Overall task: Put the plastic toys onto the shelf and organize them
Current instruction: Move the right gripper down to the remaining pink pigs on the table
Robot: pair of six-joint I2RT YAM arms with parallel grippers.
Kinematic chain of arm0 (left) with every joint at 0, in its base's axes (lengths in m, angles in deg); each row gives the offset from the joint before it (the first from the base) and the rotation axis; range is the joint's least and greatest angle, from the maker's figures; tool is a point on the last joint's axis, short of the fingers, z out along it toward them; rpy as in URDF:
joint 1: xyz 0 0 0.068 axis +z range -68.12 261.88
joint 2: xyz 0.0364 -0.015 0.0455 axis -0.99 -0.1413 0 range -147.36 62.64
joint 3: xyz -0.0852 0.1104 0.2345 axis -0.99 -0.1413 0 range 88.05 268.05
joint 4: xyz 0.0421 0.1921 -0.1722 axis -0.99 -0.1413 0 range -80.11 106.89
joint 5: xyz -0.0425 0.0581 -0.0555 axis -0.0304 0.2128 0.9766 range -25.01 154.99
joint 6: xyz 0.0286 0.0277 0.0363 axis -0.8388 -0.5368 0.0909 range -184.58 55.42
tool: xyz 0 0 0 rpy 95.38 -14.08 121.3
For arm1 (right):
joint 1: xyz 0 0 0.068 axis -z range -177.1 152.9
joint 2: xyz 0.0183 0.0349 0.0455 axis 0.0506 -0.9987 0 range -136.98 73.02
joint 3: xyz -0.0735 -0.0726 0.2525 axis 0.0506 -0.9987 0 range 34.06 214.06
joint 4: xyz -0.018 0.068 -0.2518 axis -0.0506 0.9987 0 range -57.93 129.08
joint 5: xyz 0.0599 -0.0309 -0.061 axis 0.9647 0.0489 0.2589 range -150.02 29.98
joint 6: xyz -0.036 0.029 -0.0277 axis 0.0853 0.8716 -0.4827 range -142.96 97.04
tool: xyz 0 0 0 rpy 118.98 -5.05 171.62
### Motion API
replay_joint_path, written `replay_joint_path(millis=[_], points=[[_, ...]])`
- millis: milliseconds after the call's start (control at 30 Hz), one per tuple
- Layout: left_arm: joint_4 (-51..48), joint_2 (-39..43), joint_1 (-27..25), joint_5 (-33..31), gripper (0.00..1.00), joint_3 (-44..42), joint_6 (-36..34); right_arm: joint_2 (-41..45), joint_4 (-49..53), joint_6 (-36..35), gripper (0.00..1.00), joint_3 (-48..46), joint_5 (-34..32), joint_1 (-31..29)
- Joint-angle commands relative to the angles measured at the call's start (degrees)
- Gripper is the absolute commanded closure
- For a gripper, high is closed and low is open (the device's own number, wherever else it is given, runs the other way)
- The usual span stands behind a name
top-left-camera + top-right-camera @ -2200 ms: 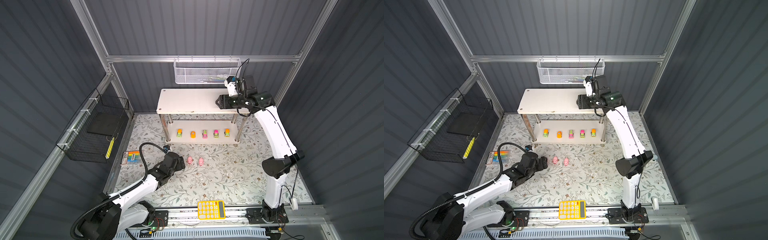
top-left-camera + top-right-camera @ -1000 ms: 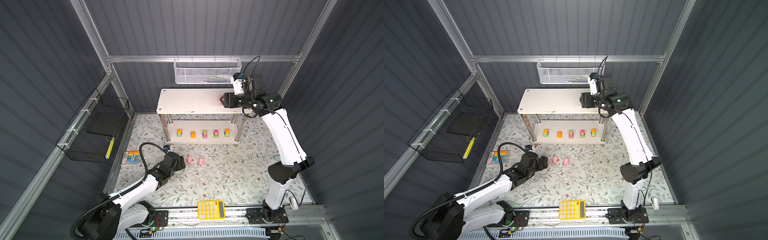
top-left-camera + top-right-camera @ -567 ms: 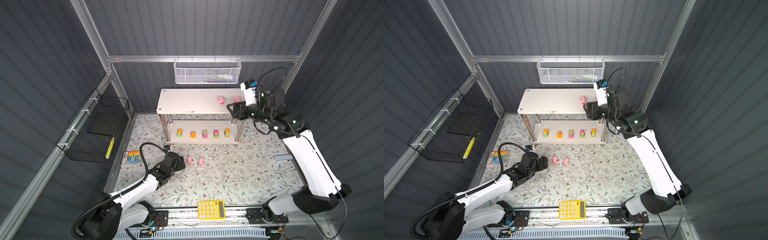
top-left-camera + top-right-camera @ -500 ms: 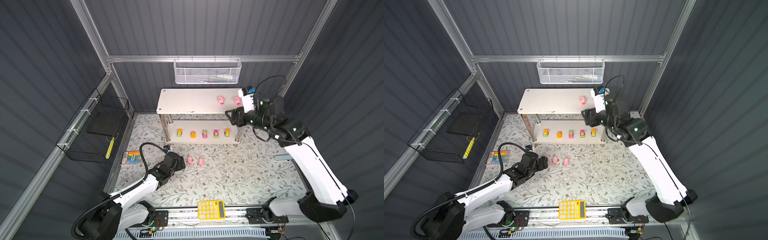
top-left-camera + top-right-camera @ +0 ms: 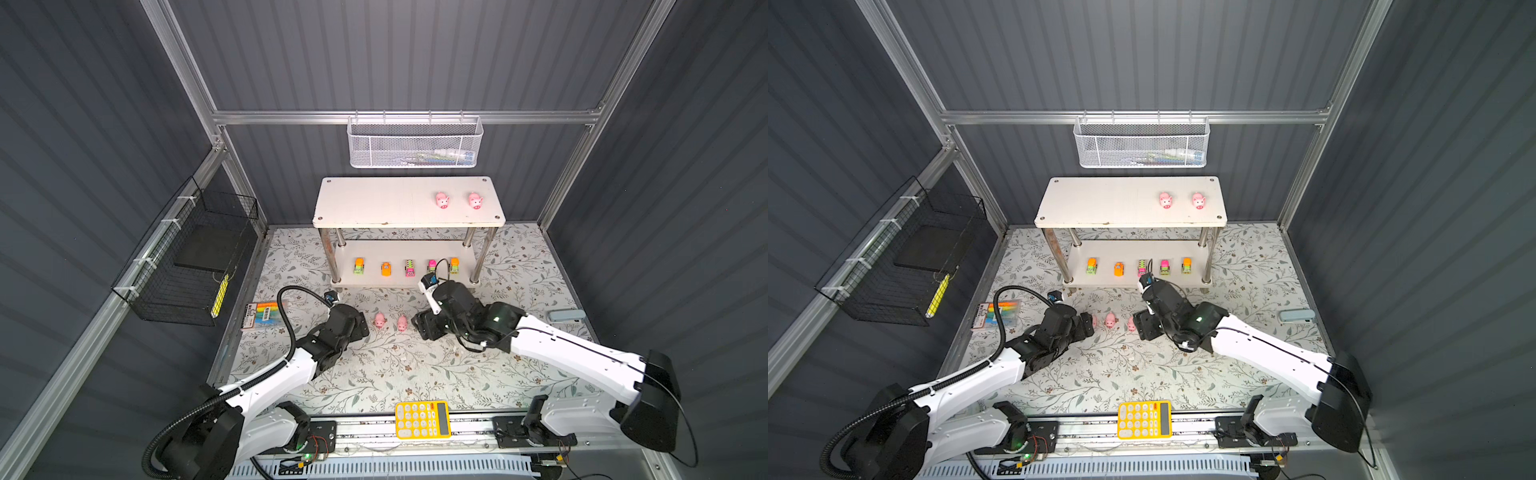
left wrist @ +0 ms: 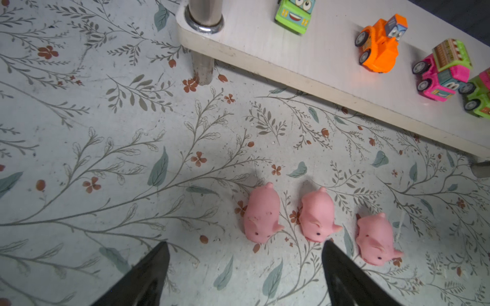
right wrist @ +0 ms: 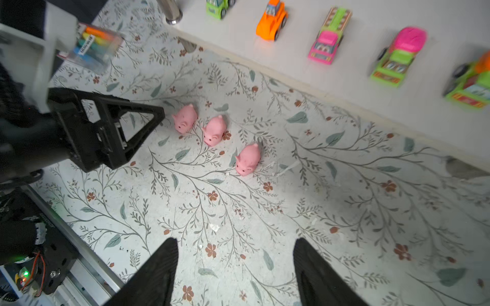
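Note:
The white shelf (image 5: 374,205) carries two pink pigs (image 5: 442,200) (image 5: 474,200) on its top board and several toy vehicles (image 5: 386,269) in a row on its lower board. Three more pigs (image 6: 262,213) (image 6: 317,215) (image 6: 373,239) stand side by side on the floral mat in front of it. My left gripper (image 6: 246,243) is open just left of them, low over the mat, one fingertip close to the middle pig. My right gripper (image 7: 236,239) is open and empty on their right, a short way from the nearest pig (image 7: 248,159).
A yellow calculator (image 5: 422,419) lies at the front edge, a marker pack (image 5: 262,316) at the mat's left, and a pale grey-blue object (image 5: 565,316) at its right. A white mesh basket (image 5: 415,143) hangs above the shelf, a black wire basket (image 5: 187,266) on the left wall.
My right arm left a second pig on the top board, then swung down to the mat beside the three pigs, its jaws a little wider. The left arm has stayed put.

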Motion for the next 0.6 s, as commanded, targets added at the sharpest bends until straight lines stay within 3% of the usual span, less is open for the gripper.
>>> replay_joint_path(millis=[0,567], points=[[-2.85,2.08,0.35,-2.55,0.08,1.5,1.89,-4.24,-7.41,4.27,0.28,0.01,0.55,-0.27],[-5.28,3.3,0.36,-5.41,0.04,2.02,2.96,-24.82,-11.09,10.53,0.24,6.51,1.27,0.12]])
